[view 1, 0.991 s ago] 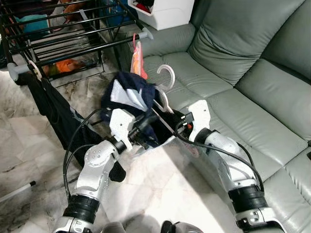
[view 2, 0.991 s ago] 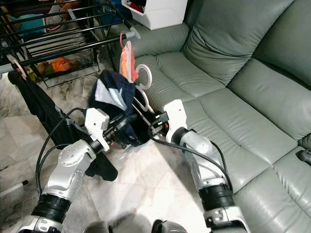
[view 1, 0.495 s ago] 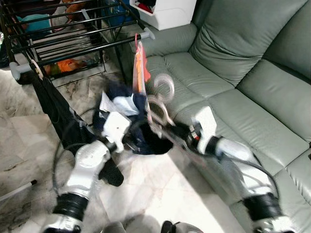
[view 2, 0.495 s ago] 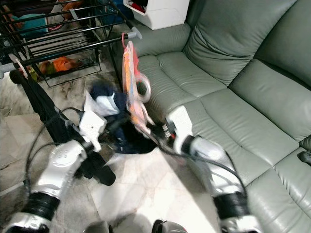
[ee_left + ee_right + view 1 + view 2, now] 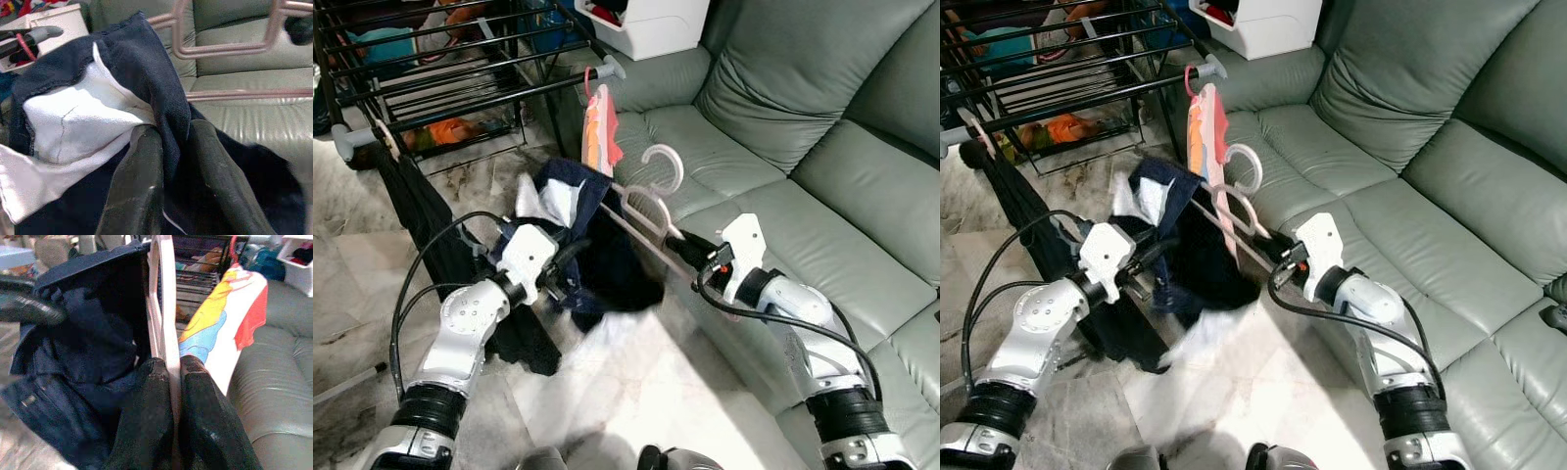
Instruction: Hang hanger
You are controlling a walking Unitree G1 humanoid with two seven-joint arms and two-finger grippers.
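Drying rack point(image 5: 431, 78), upper left of frame. Left gripper point(image 5: 570, 257), centre-left: fingers point(image 5: 137, 186) pinched on navy garment point(image 5: 597, 245). Pink hanger point(image 5: 651, 201), centre, carrying the garment, hook up, near the rack's end. Right gripper point(image 5: 677, 247): fingers clamped on the hanger's bar. Grey sofa point(image 5: 803, 127), right.

My head stereo pair looks forward and down over both arms at the sofa point(image 5: 803, 127) and drying rack point(image 5: 431, 69), near-identical frames. Left wrist cam sits close along its fingers point(image 5: 134, 186) into the dark garment point(image 5: 151, 83). Right wrist cam hugs the hanger point(image 5: 164, 318); both share that garment.
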